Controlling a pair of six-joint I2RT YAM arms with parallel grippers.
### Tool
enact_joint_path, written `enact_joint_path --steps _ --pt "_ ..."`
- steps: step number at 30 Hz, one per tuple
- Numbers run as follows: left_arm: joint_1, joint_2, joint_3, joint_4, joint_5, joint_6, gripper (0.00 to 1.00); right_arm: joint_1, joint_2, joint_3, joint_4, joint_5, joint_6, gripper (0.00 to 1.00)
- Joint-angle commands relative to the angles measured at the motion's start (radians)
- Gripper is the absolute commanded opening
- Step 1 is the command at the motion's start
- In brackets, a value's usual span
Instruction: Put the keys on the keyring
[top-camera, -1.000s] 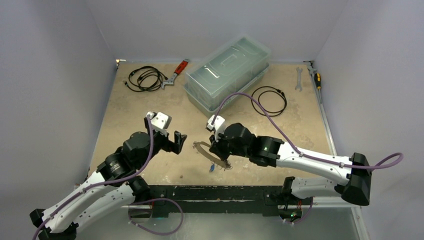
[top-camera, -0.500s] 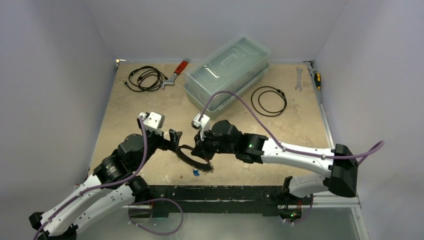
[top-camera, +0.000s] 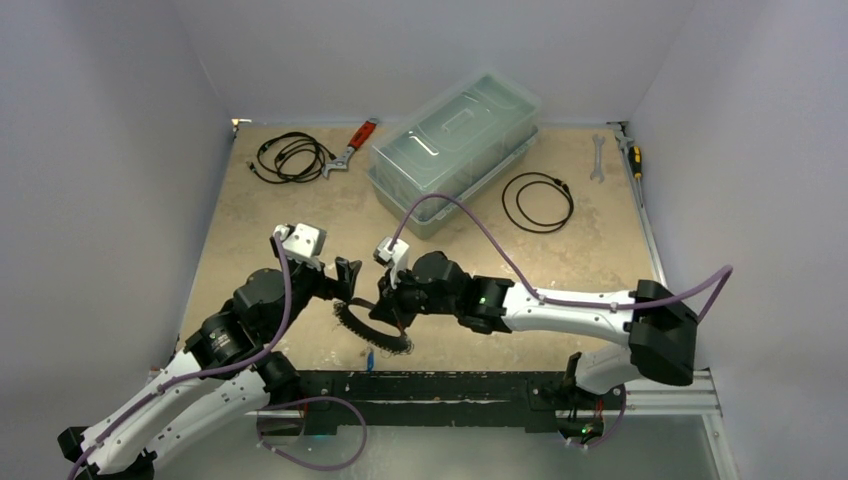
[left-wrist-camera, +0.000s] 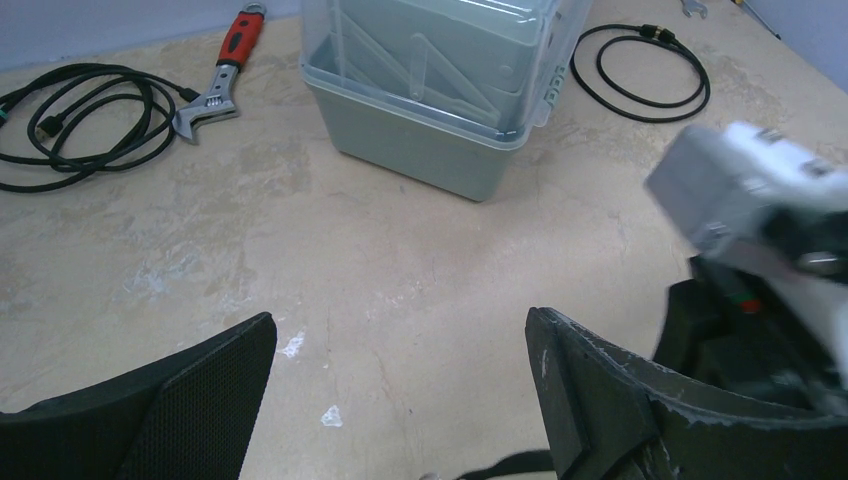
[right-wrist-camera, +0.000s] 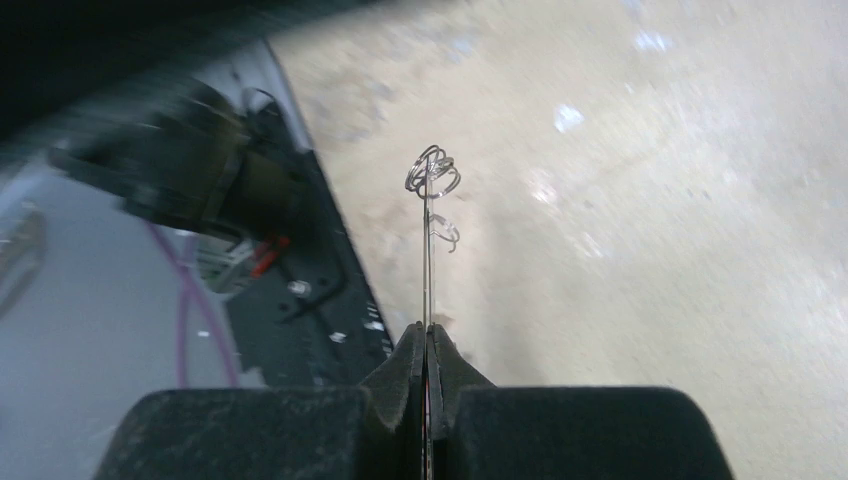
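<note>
Right gripper (right-wrist-camera: 426, 345) pinched tight on keyring (right-wrist-camera: 427, 240), hoop edge-on, small rings (right-wrist-camera: 433, 172) at far tip. Left gripper (left-wrist-camera: 400, 335) spread wide, holding nothing; contact with hoop unclear.

Soft even light, weak shadows. My right wrist view: tabletop (right-wrist-camera: 650, 150) blur-streaked, right pincer (right-wrist-camera: 427, 340) sharp. Left view mostly sharp.

The keyring (top-camera: 372, 328), in the right gripper (right-wrist-camera: 426, 345), is near the table's (top-camera: 600, 250) front edge, 1 key (top-camera: 369, 358) just before it. Behind stands a box (top-camera: 455, 150), a wrench (top-camera: 352, 146) and cable coil (top-camera: 290, 157) left of it, another coil (top-camera: 537, 200) right.
</note>
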Motion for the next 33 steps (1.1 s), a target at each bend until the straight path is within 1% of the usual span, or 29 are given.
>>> enact_joint_path --steps 1,19,24,31,32,33 --pt "0.006 0.012 0.027 0.016 -0.011 -0.004 0.94 -0.045 0.064 -0.049 0.095 -0.016 0.002 0.0" --pt "0.01 0.028 0.028 0.013 -0.009 -0.001 0.94 -0.173 0.107 -0.144 0.104 -0.065 -0.074 0.0" --pt "0.013 0.035 0.029 0.013 -0.011 -0.001 0.93 -0.204 0.11 -0.149 0.085 -0.077 -0.112 0.0" --pt "0.018 0.046 0.029 0.014 -0.011 0.001 0.93 -0.28 0.15 -0.146 0.057 -0.126 -0.158 0.0" --pt "0.019 0.049 0.029 0.016 -0.011 0.002 0.93 -0.292 0.156 -0.145 0.054 -0.134 -0.163 0.01" --pt "0.019 0.05 0.029 0.016 -0.011 0.002 0.94 -0.301 0.162 -0.143 0.05 -0.137 -0.167 0.05"
